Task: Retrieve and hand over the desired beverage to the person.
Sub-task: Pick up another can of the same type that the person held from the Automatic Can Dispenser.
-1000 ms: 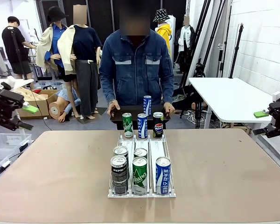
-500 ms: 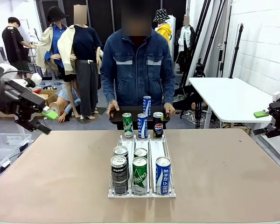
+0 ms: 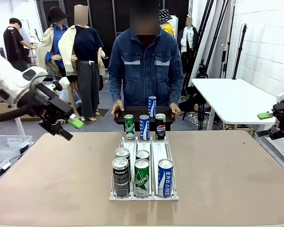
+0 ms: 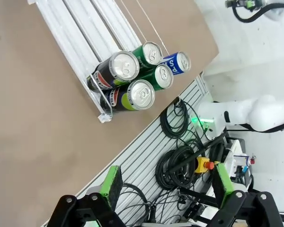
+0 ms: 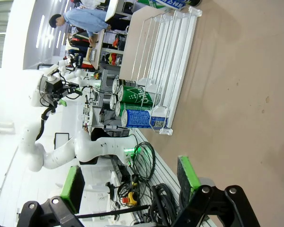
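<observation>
Beverage cans point(image 3: 142, 177): five at near end of white rack point(image 3: 162, 150), three at far end; desired one not evident | handling: likely full, rigid yet dentable, slick metal; best taken round mid-body | left gripper point(image 3: 71, 129): jaws spread wide, nothing held, left of rack, above table point(image 3: 61, 179) | right gripper point(image 3: 263, 124): jaws spread wide, nothing held, far right of rack

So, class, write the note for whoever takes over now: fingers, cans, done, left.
Left gripper: fingers open, empty, raised near the table's far left corner.
Right gripper: open, empty, off the table's right side.
Rack holds five cans at its near end; three cans stand by its far end.
Person holds a tray with a blue can.
Done: nothing picked. Left: grasp the wanted can, hand it over.
</observation>
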{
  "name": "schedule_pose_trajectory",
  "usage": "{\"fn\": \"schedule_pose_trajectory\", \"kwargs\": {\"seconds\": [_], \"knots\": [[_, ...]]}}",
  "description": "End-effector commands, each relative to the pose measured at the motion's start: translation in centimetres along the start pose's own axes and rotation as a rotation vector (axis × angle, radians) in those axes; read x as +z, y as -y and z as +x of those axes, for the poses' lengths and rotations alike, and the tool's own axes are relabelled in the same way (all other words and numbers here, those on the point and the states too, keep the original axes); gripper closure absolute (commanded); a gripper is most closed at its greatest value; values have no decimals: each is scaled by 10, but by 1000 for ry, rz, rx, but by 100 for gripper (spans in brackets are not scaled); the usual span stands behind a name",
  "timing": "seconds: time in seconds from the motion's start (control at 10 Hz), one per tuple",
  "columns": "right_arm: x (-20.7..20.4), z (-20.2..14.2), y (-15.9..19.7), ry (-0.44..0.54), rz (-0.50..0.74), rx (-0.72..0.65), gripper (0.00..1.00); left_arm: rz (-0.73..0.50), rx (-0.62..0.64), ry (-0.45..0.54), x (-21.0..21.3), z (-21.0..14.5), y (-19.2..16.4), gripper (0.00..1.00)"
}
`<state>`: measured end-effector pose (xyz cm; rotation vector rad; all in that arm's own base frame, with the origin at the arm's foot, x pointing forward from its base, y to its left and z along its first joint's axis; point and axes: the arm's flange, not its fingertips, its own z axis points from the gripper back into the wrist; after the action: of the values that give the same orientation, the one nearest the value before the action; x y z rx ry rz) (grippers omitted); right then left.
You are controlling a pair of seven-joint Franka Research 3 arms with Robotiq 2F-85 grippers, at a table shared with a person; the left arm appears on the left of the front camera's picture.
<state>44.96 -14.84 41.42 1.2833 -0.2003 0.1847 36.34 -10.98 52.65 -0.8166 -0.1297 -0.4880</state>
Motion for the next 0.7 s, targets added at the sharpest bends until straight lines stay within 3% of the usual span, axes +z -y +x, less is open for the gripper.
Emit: {"fn": "schedule_pose_trajectory", "kwargs": {"seconds": [0.0,0.6], "knots": [[0,0,0,4,-5,-6,0,38,-8,8,-14,3,19,0],[0,0,0,4,-5,-6,0,106,-65,-64,-89,19,57,0]]}}
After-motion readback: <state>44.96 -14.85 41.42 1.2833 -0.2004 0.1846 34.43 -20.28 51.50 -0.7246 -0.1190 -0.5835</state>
